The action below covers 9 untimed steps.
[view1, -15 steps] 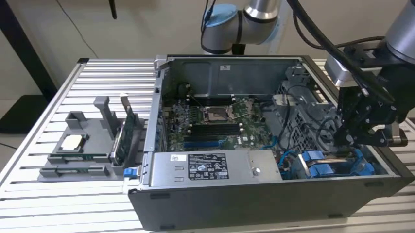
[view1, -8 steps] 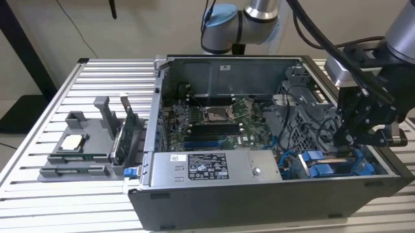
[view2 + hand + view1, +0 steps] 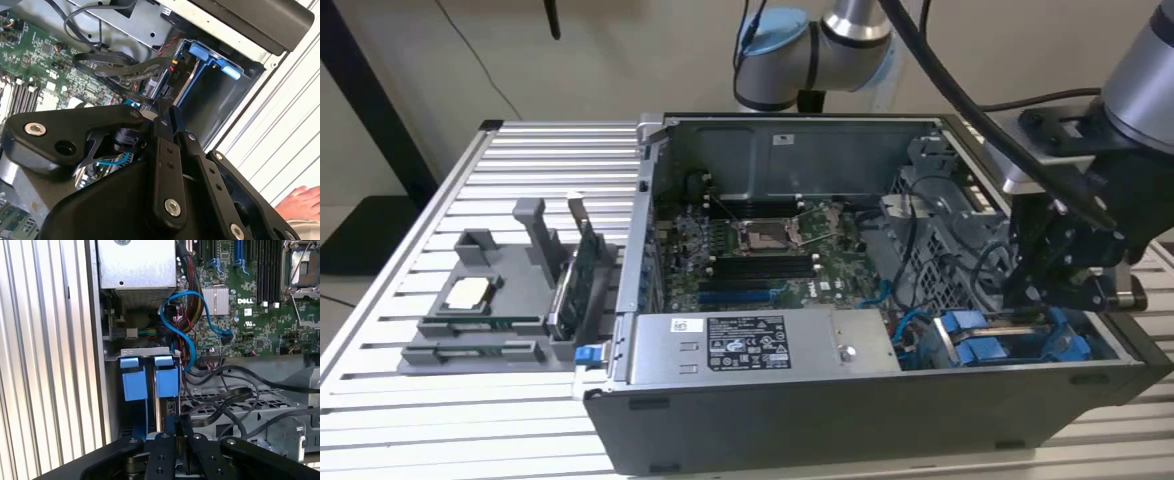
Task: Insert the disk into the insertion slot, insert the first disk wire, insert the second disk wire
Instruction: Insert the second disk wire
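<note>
Inside dark metal insertion slot (image 3: 140, 352), glossy blue-framed disk (image 3: 166, 385), black gripper (image 3: 176, 427) above

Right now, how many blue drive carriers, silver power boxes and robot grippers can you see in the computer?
Blue carriers: 2
Silver power box: 1
Gripper: 1
Total: 4
</note>
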Available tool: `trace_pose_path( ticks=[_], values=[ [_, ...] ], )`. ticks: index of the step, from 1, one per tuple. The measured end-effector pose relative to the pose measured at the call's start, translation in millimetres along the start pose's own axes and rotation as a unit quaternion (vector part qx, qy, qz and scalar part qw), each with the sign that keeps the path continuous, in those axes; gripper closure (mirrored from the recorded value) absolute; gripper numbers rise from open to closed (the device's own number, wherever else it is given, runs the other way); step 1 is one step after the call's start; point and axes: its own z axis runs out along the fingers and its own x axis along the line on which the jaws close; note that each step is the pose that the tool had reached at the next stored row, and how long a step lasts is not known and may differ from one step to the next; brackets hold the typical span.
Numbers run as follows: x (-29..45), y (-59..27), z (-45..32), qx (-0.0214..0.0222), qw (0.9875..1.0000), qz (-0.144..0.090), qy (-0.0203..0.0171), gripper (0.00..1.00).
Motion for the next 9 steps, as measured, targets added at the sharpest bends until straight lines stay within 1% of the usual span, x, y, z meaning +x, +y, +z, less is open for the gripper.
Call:
trace_pose_path(
  ticks=[6,9],
  values=[
    [0.5,-3.4,6.3,0.0000,1.0000,0.000,0.0000,0.84],
    [0.9,-4.5,11.1,-0.0001,1.0000,0.000,-0.0019,0.84]
  ],
)
